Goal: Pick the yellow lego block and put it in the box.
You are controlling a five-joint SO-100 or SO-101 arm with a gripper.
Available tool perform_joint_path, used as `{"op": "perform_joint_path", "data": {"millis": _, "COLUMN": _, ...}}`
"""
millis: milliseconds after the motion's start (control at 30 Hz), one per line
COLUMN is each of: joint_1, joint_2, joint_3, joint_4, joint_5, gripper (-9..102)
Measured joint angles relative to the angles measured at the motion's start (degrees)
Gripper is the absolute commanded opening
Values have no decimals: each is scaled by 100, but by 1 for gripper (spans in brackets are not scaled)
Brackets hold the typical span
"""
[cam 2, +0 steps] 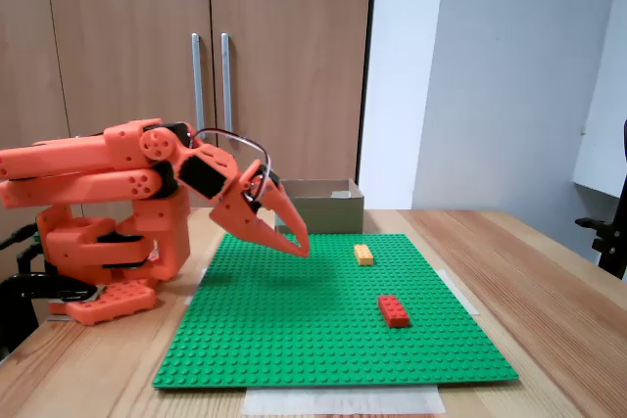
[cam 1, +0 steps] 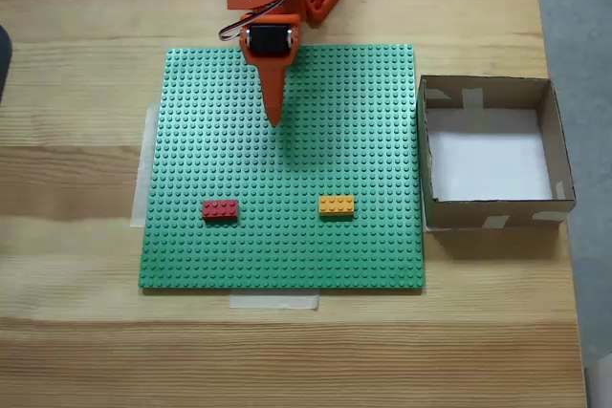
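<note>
orange tool [cam 1: 274,119] with its jaws closed and empty, poised above the green baseplate [cam 1: 220,265]; yellow block [cam 1: 336,204] lies on the baseplate well apart, between red block [cam 1: 220,209] and box [cam 1: 559,155].

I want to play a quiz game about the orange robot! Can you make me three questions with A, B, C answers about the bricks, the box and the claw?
1. Where does the yellow lego block lie?
A. inside the box
B. on the green baseplate
C. in the claw

2. How many loose bricks lie on the green baseplate?
A. two
B. four
C. six

3. What is in the box?
A. the red brick
B. nothing
C. both bricks

Answers: B, it sits on the studs beside the red brick; A, one yellow and one red; B, the white bottom is bare, and the gripper holds nothing.
</note>
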Motion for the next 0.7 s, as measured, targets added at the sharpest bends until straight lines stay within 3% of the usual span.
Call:
{"op": "perform_joint_path", "data": {"millis": 333, "joint_1": 9, "joint_2": -334, "joint_3": -264, "joint_4": 18, "joint_5": 123, "gripper": -1}}
{"op": "perform_joint_path", "data": {"millis": 533, "joint_1": -70, "joint_2": -1837, "joint_3": -1503, "joint_4": 97, "joint_5": 290, "gripper": -1}}
{"op": "perform_joint_path", "data": {"millis": 700, "joint_1": -308, "joint_2": -3173, "joint_3": -2936, "joint_4": 694, "joint_5": 246, "gripper": -1}}
